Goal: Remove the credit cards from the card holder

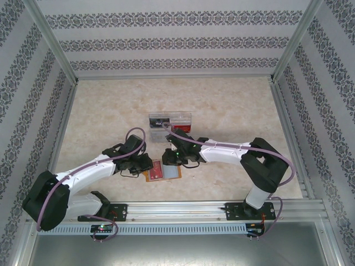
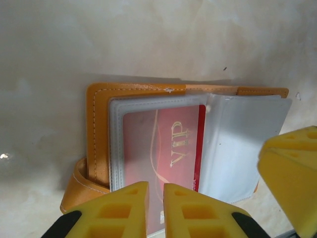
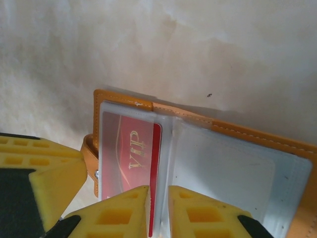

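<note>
The orange-tan card holder (image 1: 148, 175) lies open on the table between both grippers. In its left see-through sleeve sits a red credit card (image 2: 163, 144) marked VIP. The right sleeve (image 2: 242, 148) looks pale and blank. My left gripper (image 2: 156, 210) is almost shut, with the near edge of the card's sleeve in its narrow gap. My right gripper (image 3: 158, 213) is also nearly shut, and the bare red edge of the card (image 3: 155, 163) runs between its fingers at the fold. Each wrist view catches a yellow finger of the other gripper.
A clear plastic compartment tray (image 1: 170, 119) stands just beyond the card holder, with small dark and red items in it. Patterned walls and metal rails enclose the marble-look table (image 1: 233, 105). The two arms converge near the table's front middle.
</note>
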### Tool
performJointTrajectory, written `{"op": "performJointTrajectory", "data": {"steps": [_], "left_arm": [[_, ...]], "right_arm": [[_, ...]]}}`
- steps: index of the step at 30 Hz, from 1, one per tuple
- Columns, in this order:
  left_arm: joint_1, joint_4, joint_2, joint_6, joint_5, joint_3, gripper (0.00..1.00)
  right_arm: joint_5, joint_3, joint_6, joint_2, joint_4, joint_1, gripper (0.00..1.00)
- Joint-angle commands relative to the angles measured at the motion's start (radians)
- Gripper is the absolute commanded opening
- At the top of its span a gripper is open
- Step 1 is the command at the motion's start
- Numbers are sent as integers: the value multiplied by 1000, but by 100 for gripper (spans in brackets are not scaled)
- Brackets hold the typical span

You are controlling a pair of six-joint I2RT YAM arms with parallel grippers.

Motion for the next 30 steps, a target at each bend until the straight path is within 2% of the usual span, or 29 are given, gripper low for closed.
{"op": "performJointTrajectory", "data": {"steps": [1, 30], "left_arm": [[11, 26, 21, 28, 39, -16, 17], [10, 58, 87, 28, 59, -47, 16]], "right_arm": [[-53, 31, 38, 35, 31, 10, 19], [-146, 34, 71, 132, 67, 15, 21]]}}
